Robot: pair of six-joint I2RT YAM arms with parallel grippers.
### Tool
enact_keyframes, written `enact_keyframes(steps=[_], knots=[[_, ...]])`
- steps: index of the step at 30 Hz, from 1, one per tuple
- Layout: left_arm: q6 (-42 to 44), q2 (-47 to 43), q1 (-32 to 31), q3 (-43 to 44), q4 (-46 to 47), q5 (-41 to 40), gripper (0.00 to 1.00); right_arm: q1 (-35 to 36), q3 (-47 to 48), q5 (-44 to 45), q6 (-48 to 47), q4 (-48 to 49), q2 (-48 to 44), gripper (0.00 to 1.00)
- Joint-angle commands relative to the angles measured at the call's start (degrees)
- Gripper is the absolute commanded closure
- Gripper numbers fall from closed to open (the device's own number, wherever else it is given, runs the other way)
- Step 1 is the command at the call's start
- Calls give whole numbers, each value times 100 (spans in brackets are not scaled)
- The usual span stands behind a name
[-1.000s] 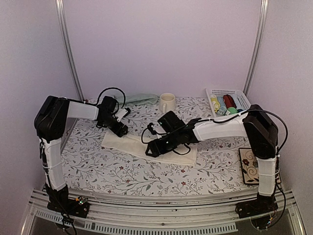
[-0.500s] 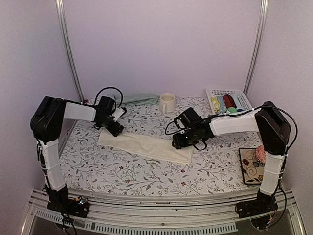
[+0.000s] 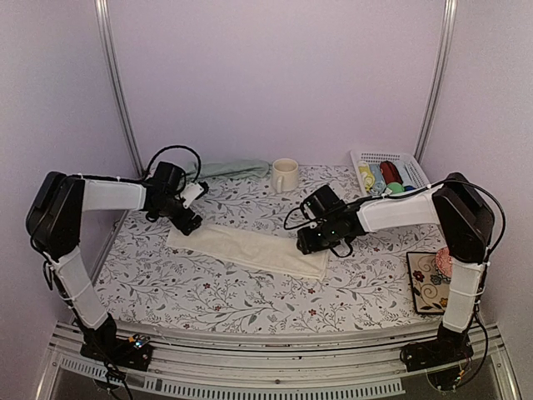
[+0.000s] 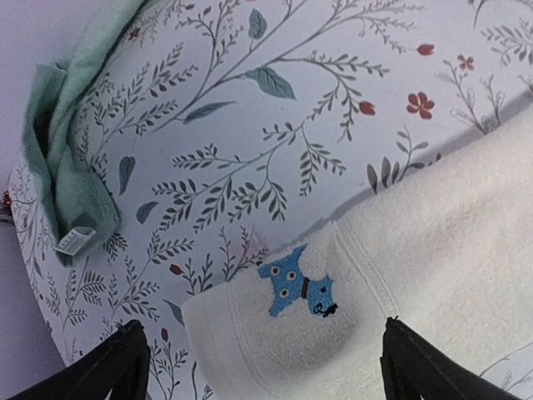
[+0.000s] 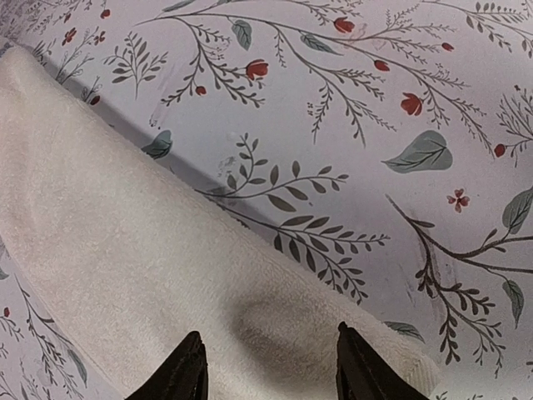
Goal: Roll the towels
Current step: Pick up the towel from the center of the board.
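The cream towel lies flat as a long folded strip across the floral tablecloth. Its left end carries a small blue dog mark. My left gripper hovers over that left end, open wide, with the towel corner between its fingers. My right gripper is low over the towel's right end, open, its two fingertips straddling the cloth. The sage green towel lies crumpled at the back left and shows in the left wrist view.
A cream mug stands at the back centre. A white basket with rolled coloured cloths sits at the back right. A patterned tile lies near the right arm's base.
My right gripper moved from the towel's middle to its right end and its jaws narrowed. The towel now lies slightly further left. My left gripper drew back left to the towel's left end.
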Motion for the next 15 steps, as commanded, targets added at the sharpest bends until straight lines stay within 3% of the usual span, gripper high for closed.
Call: enact_keyframes(steps=[1,15], knots=[[151,200,124,-299,-167,-176,3,-64,-69,216,101,112,111,47],[694,377,378,-672,108,-947,3,-246,-411,407,210,74,81,48]])
